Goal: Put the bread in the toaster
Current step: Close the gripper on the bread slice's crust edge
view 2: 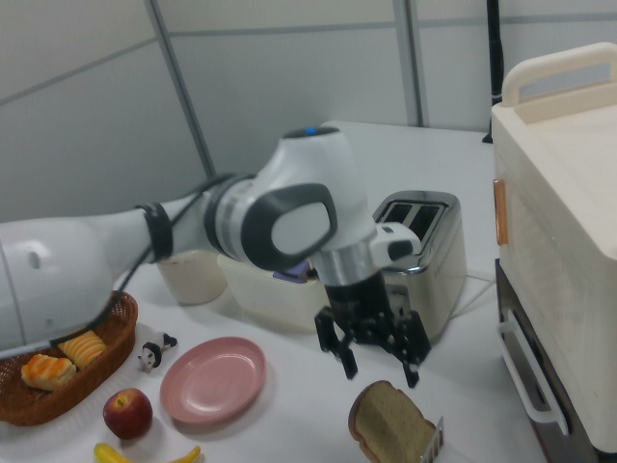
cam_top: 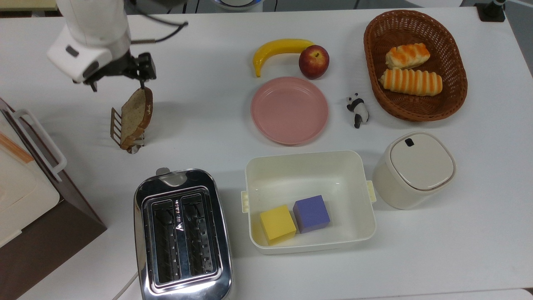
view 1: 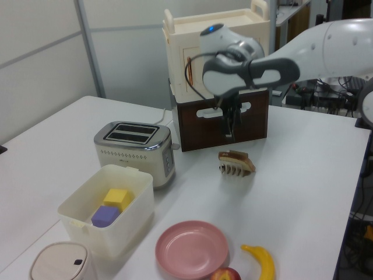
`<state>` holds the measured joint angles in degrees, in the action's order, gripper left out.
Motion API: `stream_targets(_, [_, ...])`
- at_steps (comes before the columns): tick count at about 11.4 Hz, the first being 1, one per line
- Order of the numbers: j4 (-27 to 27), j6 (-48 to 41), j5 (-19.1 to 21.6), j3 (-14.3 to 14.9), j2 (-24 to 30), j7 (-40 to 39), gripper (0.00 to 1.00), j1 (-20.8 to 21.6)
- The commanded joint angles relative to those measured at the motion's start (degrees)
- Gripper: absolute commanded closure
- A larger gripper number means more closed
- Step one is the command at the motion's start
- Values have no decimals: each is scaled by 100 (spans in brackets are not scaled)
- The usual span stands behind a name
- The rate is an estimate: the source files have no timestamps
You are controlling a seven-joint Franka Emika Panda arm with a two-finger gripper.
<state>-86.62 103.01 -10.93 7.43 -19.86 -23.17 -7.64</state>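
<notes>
Now my hand hangs spread wide above the speckled, dark-crusted bread, propped in a wire rack at left of the top view; chrome toaster lower left.

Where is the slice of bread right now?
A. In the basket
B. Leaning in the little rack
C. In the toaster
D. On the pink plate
B: the bread leans in the small rack, away from the toaster, whose slots are empty.

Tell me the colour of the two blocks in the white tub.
One yellow block, one purple block, clearest in the top view.
</notes>
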Motion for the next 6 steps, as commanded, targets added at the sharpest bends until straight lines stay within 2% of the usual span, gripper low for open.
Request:
stream_targets(1, [-653, 631, -190, 4, 44, -389, 0, -9])
stream_targets(6, [-663, 308, 108, -75, 149, -715, 0, 61])
